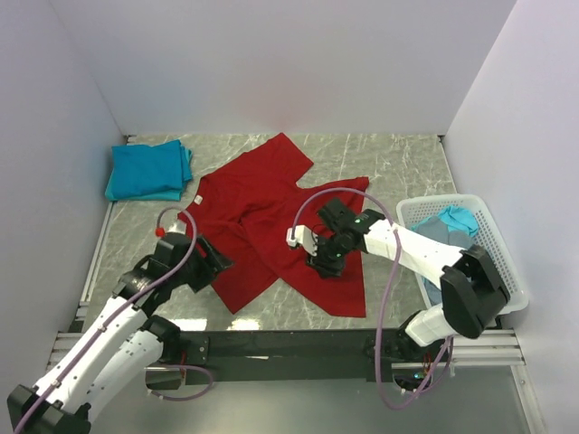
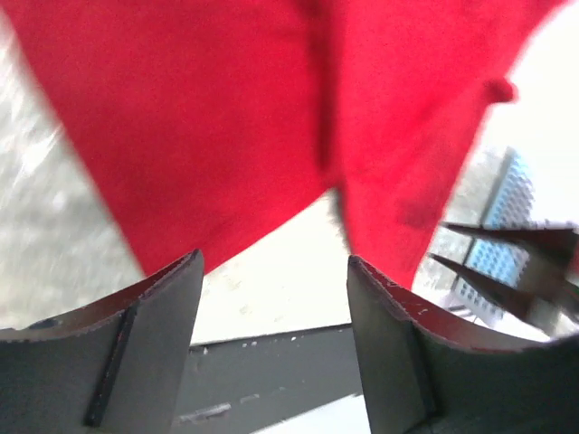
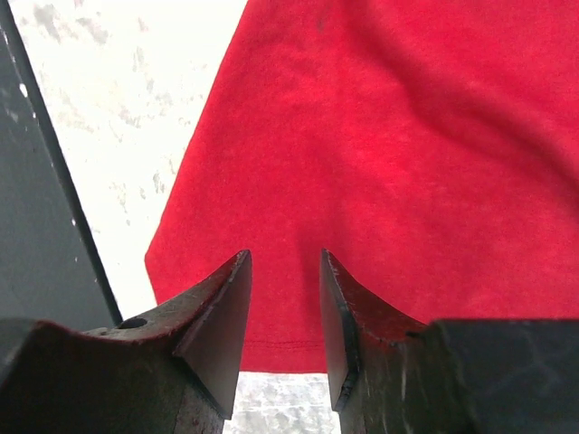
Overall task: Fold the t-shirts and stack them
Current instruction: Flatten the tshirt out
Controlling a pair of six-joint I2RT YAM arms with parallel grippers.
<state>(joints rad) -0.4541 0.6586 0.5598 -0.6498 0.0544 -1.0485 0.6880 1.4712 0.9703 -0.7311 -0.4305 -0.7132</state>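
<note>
At the far left of the table (image 1: 398,163), a pile of folded teal t-shirts (image 1: 149,170) is lying flat.

Nearer and a bit to the right, the left gripper (image 1: 217,264) is reaching toward the near left edge of the red t-shirt (image 1: 262,217). In the left wrist view its gripper (image 2: 276,267) is holding its jaws wide apart with nothing between them. The red cloth (image 2: 271,117) is lying just past the tips.

The red t-shirt is lying spread out and crumpled in the middle of the table.

The right gripper (image 1: 324,262) is hanging over the near right part of the red t-shirt. In the right wrist view its gripper (image 3: 285,262) is keeping only a small gap between the jaws, and nothing is pinched in it. The red cloth (image 3: 407,136) and its hem are showing under the tips.

At the right, a white basket (image 1: 508,258) is sitting on the table. Inside it, a teal t-shirt (image 1: 459,218) and a grey-blue t-shirt (image 1: 432,232) are lying bunched up. The right arm is hiding part of the basket.
</note>
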